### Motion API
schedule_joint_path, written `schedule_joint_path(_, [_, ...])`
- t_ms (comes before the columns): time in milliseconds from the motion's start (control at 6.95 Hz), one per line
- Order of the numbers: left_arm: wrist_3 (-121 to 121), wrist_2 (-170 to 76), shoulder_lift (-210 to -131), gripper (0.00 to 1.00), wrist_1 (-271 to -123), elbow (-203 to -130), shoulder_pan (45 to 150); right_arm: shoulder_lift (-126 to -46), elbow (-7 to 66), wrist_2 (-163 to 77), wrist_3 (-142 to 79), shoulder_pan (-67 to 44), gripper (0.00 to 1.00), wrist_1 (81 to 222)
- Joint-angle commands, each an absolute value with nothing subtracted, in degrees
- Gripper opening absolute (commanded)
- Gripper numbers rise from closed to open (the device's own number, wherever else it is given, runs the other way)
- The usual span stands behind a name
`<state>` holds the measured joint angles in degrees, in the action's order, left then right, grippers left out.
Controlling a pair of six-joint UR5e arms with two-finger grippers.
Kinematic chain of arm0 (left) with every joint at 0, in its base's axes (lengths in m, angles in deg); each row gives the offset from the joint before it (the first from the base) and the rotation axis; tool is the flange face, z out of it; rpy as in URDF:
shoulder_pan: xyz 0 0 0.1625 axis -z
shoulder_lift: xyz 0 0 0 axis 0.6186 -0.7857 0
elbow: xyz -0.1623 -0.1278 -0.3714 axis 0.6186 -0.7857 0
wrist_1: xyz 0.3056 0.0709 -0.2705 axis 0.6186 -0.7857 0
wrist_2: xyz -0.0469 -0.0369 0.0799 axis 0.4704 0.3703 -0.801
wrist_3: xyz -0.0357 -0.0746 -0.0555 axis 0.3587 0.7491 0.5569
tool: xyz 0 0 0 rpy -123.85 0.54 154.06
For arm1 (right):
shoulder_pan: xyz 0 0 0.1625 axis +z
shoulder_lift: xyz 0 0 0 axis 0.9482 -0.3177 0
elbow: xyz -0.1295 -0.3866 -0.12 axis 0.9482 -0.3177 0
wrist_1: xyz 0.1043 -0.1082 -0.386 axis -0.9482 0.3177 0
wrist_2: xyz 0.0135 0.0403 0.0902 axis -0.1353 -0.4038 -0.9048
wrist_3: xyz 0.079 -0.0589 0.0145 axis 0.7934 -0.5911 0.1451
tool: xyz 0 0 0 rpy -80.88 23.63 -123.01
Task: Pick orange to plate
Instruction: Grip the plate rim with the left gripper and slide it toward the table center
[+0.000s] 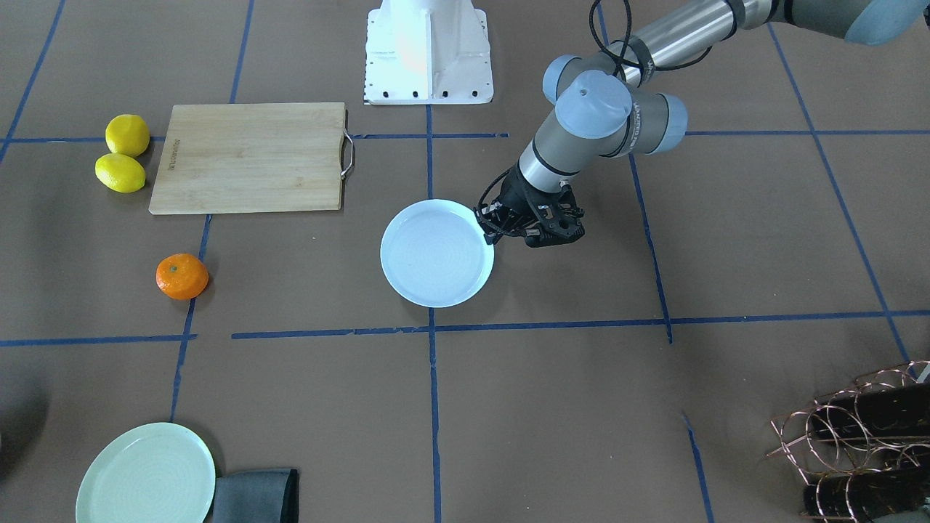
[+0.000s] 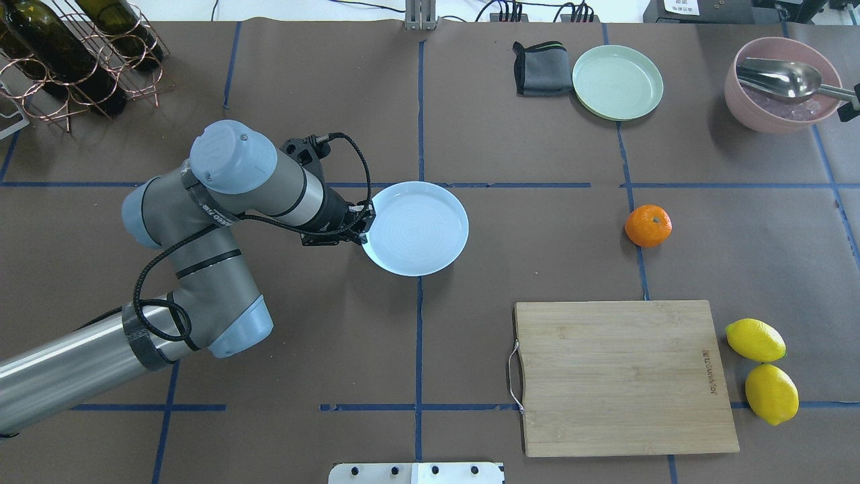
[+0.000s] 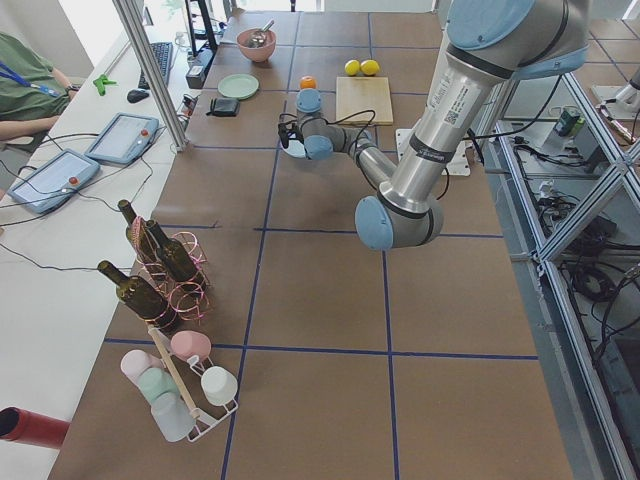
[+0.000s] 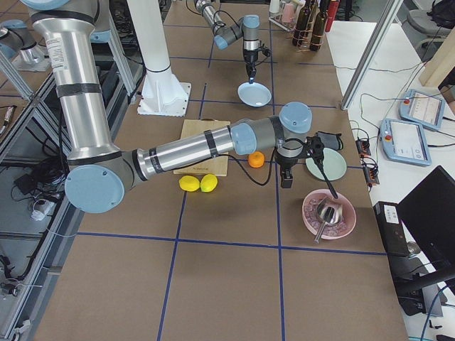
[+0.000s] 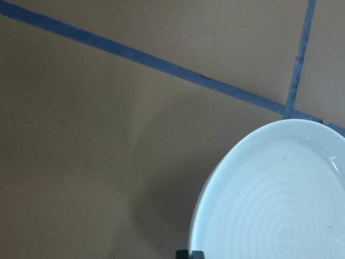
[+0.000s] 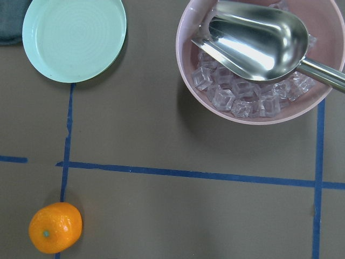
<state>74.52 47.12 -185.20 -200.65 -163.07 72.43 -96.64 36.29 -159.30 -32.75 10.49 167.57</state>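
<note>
The orange (image 2: 648,225) lies alone on the brown table, far to the right of the pale bluish-white plate (image 2: 416,228); in the front view the orange (image 1: 182,276) is on the left and the plate (image 1: 436,254) in the middle. My left gripper (image 2: 365,225) is low at the plate's left rim and looks shut on that rim; its wrist view shows the plate (image 5: 280,205) with a dark fingertip at its edge. High over the table hangs my right gripper (image 4: 286,179), between orange and pink bowl, and it is open. Its wrist view has the orange (image 6: 55,227) at lower left.
A wooden cutting board (image 2: 618,376) lies near the robot's right, with two lemons (image 2: 756,339) beside it. Farther back are a pale green plate (image 2: 617,82), a grey cloth (image 2: 541,69) and a pink bowl (image 2: 759,117) of ice with a metal scoop. A bottle rack (image 2: 74,60) stands far left.
</note>
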Motion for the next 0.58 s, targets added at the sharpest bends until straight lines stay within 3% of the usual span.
schedule_joint_path(0, [75.0,45.8,-184.9,0.99,-204.2,-160.8,71.6,-96.6,38.0,-159.1,-30.2,7.9,1.0,167.5])
schedule_joint_path(432, [71.5,47.1,-183.0,1.0,-203.9,-164.2,76.4,-95.4,41.3,-157.0,-19.7,0.1,1.0,167.3])
